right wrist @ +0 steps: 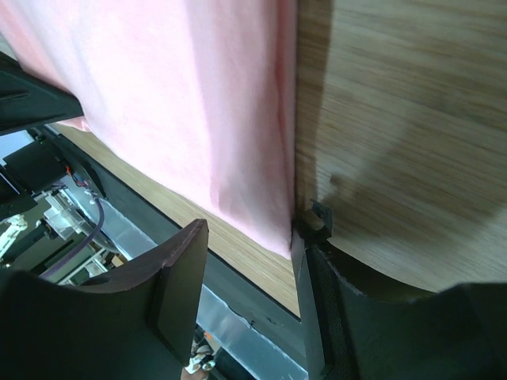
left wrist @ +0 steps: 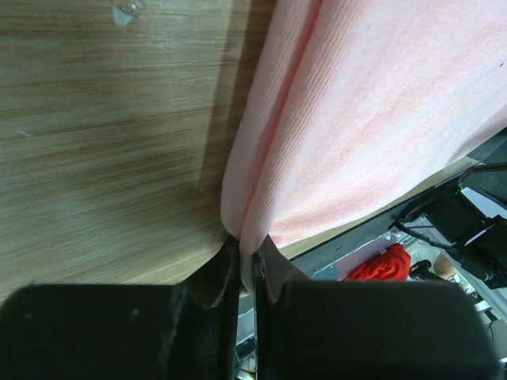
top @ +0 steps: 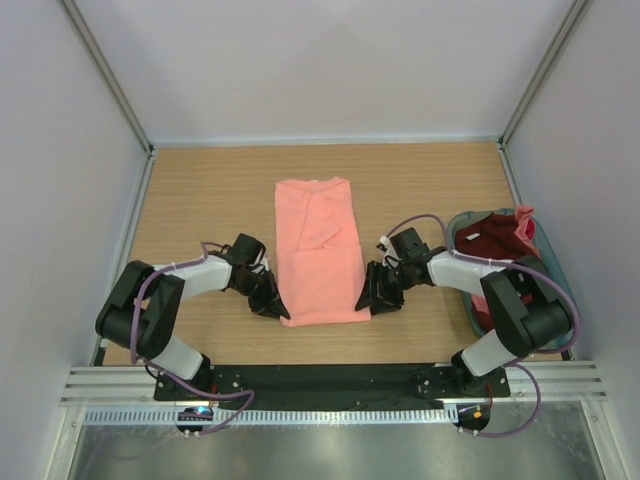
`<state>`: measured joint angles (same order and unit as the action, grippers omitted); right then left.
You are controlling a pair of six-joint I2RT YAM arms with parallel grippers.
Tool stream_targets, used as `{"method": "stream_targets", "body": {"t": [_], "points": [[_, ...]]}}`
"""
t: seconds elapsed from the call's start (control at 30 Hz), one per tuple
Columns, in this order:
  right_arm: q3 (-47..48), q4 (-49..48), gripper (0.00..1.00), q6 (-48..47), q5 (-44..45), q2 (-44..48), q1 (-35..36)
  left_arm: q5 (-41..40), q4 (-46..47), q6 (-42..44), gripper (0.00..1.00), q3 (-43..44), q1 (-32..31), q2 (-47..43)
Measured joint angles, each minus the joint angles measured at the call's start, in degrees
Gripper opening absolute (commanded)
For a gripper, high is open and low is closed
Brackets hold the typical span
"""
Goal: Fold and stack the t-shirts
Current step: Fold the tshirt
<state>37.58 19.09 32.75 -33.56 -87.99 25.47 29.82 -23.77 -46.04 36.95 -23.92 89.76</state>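
Note:
A salmon-pink t-shirt [top: 318, 250] lies on the table, folded lengthwise into a long strip. My left gripper [top: 271, 303] is at its near left corner, shut on the shirt's edge [left wrist: 247, 237]. My right gripper [top: 372, 297] is at the near right corner, open, with the shirt's corner [right wrist: 269, 222] between its spread jaws. A dark maroon t-shirt [top: 492, 235] and another salmon-pink one [top: 524, 225] lie crumpled in the basket at the right.
The grey-teal plastic basket [top: 553, 262] stands at the right edge of the table, beside my right arm. Grey walls close in the table on three sides. A metal rail [top: 320, 385] runs along the near edge.

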Motion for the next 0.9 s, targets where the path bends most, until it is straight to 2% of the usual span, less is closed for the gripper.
{"method": "stream_targets", "body": {"t": [0.23, 0.37, 0.53, 0.63, 0.67, 0.7, 0.77, 0.9], "points": [[-0.7, -3.6, 0.55, 1.1, -0.6, -0.1, 0.6, 0.0, 0.0, 0.0, 0.06, 0.0, 0.0, 0.0], [-1.9, -6.7, 0.5, 1.7, -1.4, -0.2, 0.7, 0.2, -0.2, 0.0, 0.05, 0.3, 0.0, 0.0], [-5.3, -13.9, 0.34, 4.4, -2.8, -0.2, 0.7, 0.3, -0.5, 0.0, 0.03, 0.6, 0.0, 0.0], [-7.2, -18.2, 0.2, 6.1, -3.6, -0.9, 0.7, 0.3, -0.5, 0.0, 0.02, 0.6, 0.0, -0.2], [-7.7, -19.4, 0.08, 6.4, -3.5, -1.0, 0.7, 0.3, -0.5, 0.0, 0.02, 0.6, 0.0, -0.3], [-8.1, -20.3, 0.05, 6.7, -3.6, -1.2, 0.7, 0.2, -0.5, 0.0, 0.01, 0.6, 0.0, -0.4], [-8.4, -20.9, 0.01, 7.2, -3.5, -1.2, 0.7, 0.1, -0.5, 0.0, 0.01, 0.5, -0.1, -0.6], [-7.7, -17.7, 0.01, 6.5, -1.4, 0.4, 0.8, -1.2, -0.4, 0.0, 0.0, 0.2, -0.5, -1.7]]}}
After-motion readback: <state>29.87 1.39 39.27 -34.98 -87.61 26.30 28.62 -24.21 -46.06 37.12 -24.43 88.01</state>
